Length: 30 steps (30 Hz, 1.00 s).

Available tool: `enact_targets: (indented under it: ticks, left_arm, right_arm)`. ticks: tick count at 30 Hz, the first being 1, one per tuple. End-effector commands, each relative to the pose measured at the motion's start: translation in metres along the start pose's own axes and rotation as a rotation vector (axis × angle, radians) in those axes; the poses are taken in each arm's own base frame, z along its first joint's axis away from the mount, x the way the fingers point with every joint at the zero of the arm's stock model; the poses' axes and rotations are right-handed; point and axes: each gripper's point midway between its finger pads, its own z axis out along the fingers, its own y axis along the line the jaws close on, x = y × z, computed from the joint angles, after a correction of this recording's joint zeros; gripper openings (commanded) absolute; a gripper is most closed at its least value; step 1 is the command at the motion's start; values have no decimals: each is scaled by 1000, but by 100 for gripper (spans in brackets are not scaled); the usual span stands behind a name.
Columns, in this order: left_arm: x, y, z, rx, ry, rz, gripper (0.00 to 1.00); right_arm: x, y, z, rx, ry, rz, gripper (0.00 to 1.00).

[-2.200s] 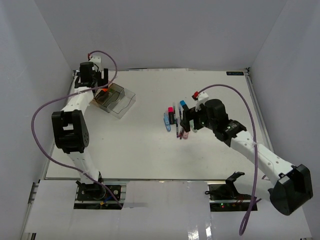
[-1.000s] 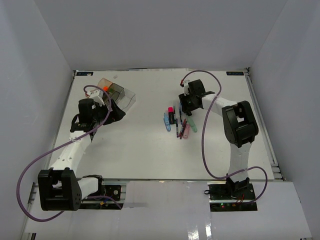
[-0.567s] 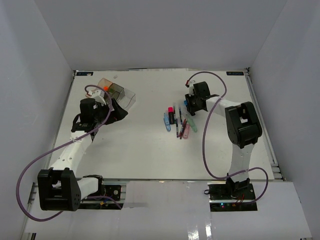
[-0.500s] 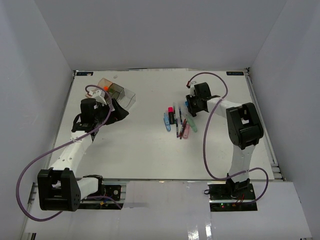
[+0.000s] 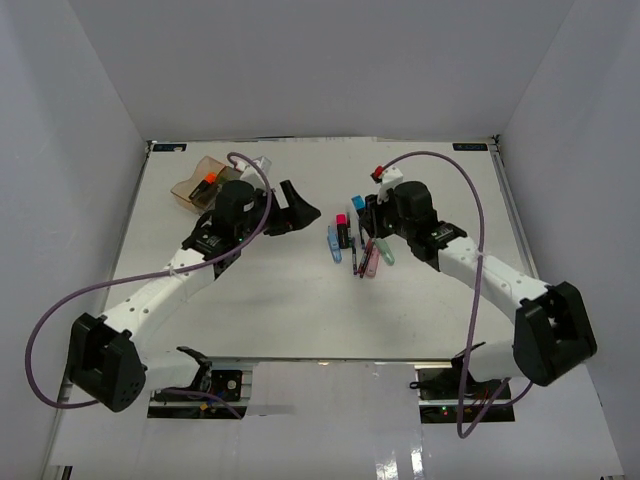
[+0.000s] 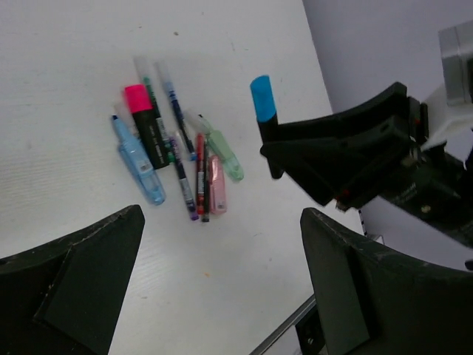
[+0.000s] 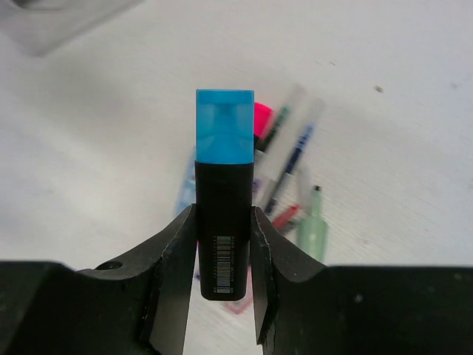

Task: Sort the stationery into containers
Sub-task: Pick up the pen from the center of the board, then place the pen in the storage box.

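The right gripper (image 7: 224, 222) is pinching the black highlighter (image 7: 224, 200) at its lower body. The long axis runs across the fingers, with the blue cap (image 7: 224, 137) pointing out to one side of them, over the pile of pens (image 5: 355, 248). The left gripper (image 6: 222, 222) is spread wide and holds nothing, between the tray (image 5: 186, 190) and the pile

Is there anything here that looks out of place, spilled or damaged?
Nothing looks damaged or spilled. The organiser tray sits at an angle on the table, partly hidden by the left arm. The unsorted pens lie in a loose pile, some crossing. The right gripper holds the blue-capped highlighter straight.
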Motion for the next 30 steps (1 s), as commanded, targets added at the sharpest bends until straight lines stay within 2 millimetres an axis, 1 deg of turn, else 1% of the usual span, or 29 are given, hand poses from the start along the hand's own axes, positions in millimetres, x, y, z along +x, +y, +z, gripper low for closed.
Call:
enact_targets:
  ticks: [1, 2, 5, 6, 7, 9, 10, 12, 14, 16, 17, 19, 20, 23, 24, 26, 27, 28, 30]
  left_arm:
    - [-18, -31, 20, 0, -96, -37, 98]
    - [-13, -45, 30, 18, -81, -27, 98]
    - [-10, -59, 43, 22, -76, -29, 95]
    - [-12, -55, 50, -5, -93, -50, 93]
    - [-14, -55, 52, -10, -99, -58, 90]
    - [-14, -57, 58, -3, -97, -60, 88]
    - [-12, -60, 60, 5, -91, -58, 85]
    - [-8, -65, 64, 22, -73, -53, 83]
    - [-5, -67, 70, 24, -65, -50, 80]
    - [-2, -64, 74, 16, -57, -51, 76]
    - [-2, -64, 74, 15, -56, -51, 70]
    - [3, -64, 76, 24, -39, -50, 65]
    - [6, -65, 77, 35, -26, -49, 59]
    - [11, -64, 79, 38, -7, -46, 48]
    - [12, -64, 79, 39, -3, -42, 39]
    - [12, -63, 80, 37, -5, -23, 31]
    - [11, -62, 80, 36, -8, -16, 24]
    - [10, -62, 79, 34, -12, -7, 21]
    - [9, -55, 79, 8, -14, 23, 18]
  right_arm:
    - [-29, 36, -21, -89, -153, 77, 17]
    - [-36, 49, -26, -125, -190, 78, 17]
    - [-46, 68, -41, -185, -247, 102, 18]
    - [-47, 72, -44, -203, -256, 105, 18]
    - [-50, 75, -49, -216, -270, 107, 18]
    - [-52, 81, -53, -238, -277, 112, 19]
    - [-53, 83, -55, -245, -283, 114, 19]
    - [-52, 86, -56, -253, -280, 121, 19]
    - [-54, 87, -57, -260, -294, 125, 19]
    - [-55, 88, -58, -268, -298, 132, 19]
    - [-55, 89, -58, -272, -300, 134, 19]
    - [-55, 90, -57, -276, -298, 138, 20]
    - [-56, 91, -57, -280, -299, 138, 20]
    - [-57, 91, -56, -282, -304, 144, 20]
    - [-55, 91, -54, -281, -299, 147, 21]
    - [-54, 92, -52, -285, -295, 148, 24]
    - [-52, 92, -50, -290, -286, 148, 28]
    - [-51, 94, -50, -295, -283, 147, 31]
    - [-48, 95, -49, -300, -271, 145, 45]
